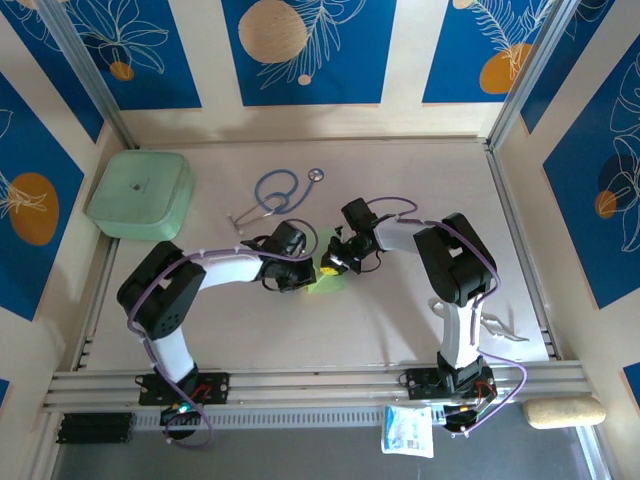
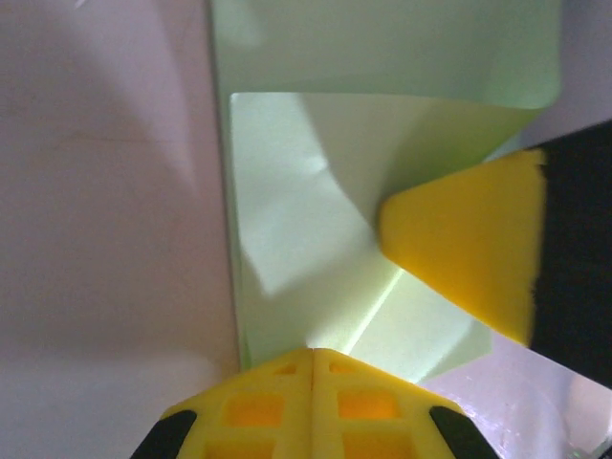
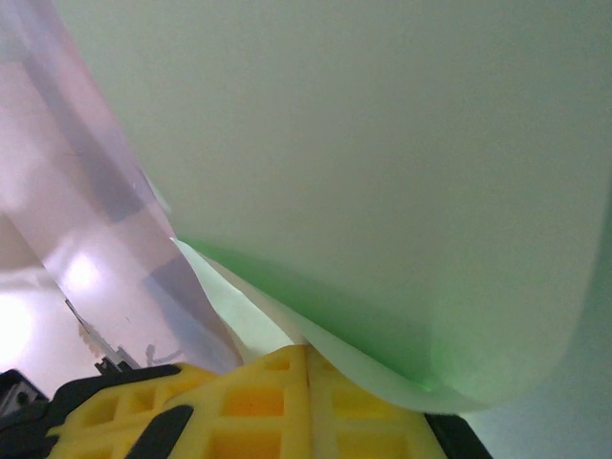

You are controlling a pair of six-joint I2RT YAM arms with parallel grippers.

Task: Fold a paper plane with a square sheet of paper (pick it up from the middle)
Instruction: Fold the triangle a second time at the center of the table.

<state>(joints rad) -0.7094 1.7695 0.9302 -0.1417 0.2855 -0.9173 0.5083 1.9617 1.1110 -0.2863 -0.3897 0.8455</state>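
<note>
Square sheet of paper part-folded, open table around; left pincer closed, right pincer seemingly clamping it.

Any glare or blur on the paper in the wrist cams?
Left wrist: bright light patch and soft shadows across the paper, edges fairly sharp. Right wrist: paper close and soft, glare spots on the table. Top external: even light, sharp.

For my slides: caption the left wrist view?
Shut left claw meets the folded green paper; the right claw rests a finger on it.
</note>
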